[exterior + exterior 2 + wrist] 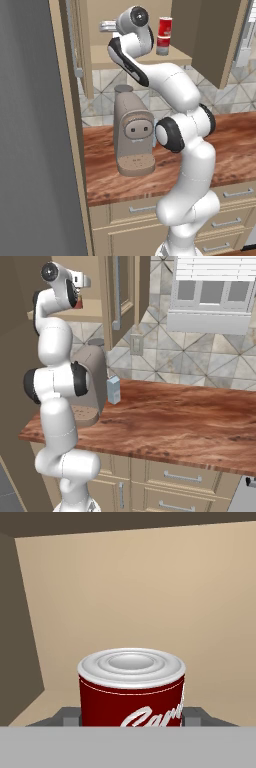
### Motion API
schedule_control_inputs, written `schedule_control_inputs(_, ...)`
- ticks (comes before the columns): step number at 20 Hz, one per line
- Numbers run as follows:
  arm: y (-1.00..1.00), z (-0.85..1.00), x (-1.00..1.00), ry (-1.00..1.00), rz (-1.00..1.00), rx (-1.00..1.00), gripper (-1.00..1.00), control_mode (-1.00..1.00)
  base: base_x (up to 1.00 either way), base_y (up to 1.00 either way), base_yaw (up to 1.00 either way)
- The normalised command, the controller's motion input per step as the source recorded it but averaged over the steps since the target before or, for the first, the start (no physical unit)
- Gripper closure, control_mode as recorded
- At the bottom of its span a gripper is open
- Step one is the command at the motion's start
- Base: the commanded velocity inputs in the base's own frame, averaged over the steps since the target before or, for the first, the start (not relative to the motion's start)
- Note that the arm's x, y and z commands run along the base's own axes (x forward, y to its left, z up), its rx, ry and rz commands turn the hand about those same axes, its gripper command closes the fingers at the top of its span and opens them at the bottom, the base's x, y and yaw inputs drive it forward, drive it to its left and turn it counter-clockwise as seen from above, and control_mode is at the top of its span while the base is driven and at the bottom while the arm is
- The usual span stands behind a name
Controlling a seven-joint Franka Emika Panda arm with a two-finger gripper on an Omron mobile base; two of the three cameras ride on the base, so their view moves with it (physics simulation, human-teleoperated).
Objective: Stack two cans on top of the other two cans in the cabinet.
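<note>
The dark red can stands upright, its ribbed silver lid up and long axis vertical, squarely between the gripper's two dark fingertips, which are closed against its sides. White script on its label is cut off below. It sits inside the cabinet, before the tan back wall. In the left base view another red can stands stacked near the shelf's front edge; what carries it is hard to make out.
</note>
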Motion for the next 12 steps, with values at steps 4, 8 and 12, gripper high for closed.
schedule_control_inputs(4,0.00,-0.04,0.00,0.00,0.00,0.00,1.00,-1.00,0.00,0.00,0.00)
schedule_control_inputs(8,-0.02,-0.03,0.01,0.00,0.00,0.00,1.00,-1.00,0.00,0.00,0.00)
schedule_control_inputs(12,-0.04,-0.01,0.03,0.00,0.00,0.00,1.00,-1.00,0.00,0.00,0.00)
